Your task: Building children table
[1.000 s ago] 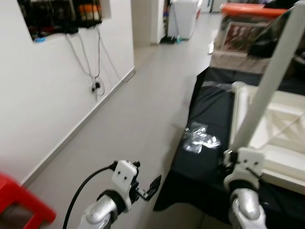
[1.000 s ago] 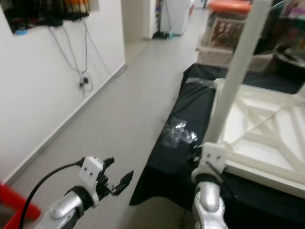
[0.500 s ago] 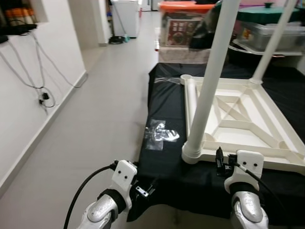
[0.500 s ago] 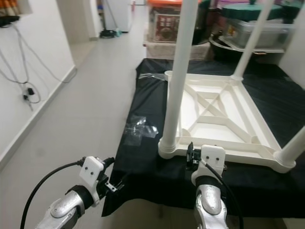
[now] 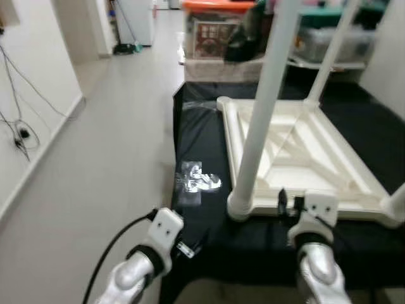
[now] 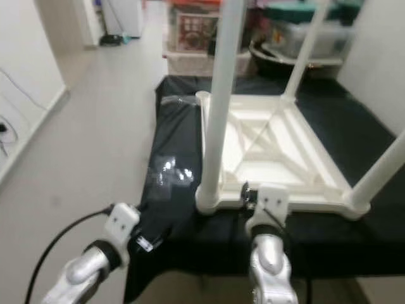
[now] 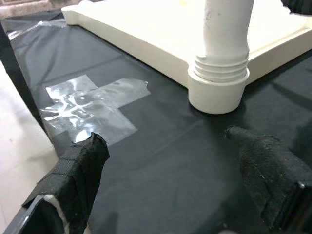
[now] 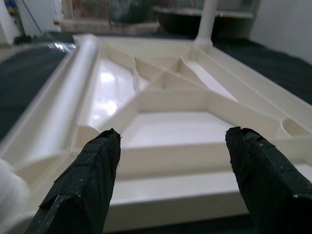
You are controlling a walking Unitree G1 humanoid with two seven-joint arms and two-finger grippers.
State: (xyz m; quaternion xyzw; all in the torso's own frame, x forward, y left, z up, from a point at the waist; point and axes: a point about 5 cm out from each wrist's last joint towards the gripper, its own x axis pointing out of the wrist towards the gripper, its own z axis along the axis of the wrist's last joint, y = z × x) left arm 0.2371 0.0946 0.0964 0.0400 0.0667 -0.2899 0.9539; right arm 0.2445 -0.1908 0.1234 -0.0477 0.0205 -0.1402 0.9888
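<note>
A white children's table (image 5: 304, 152) lies upside down on a black cloth (image 5: 196, 126). One leg (image 5: 264, 101) stands upright in the near left corner, its threaded base (image 7: 218, 83) close ahead of my left gripper (image 7: 170, 180). Another leg (image 5: 329, 57) stands at the far right corner, and a third (image 6: 380, 171) at the near right. A white tube (image 8: 63, 97) lies along the frame's left side. My left gripper is open over the cloth's front edge. My right gripper (image 8: 170, 175) is open too, low in front of the table's near rim (image 8: 185, 195).
Clear tape lies on the cloth left of the table. An orange-lidded crate (image 5: 218, 25) and storage bins (image 5: 329, 38) stand behind. Bare grey floor (image 5: 107, 145) runs along the left, beside a white wall with hanging cables (image 5: 16, 136).
The camera has swung right, bringing the table from the right edge to the middle. Both arms stay low in front, fingers still open and holding nothing.
</note>
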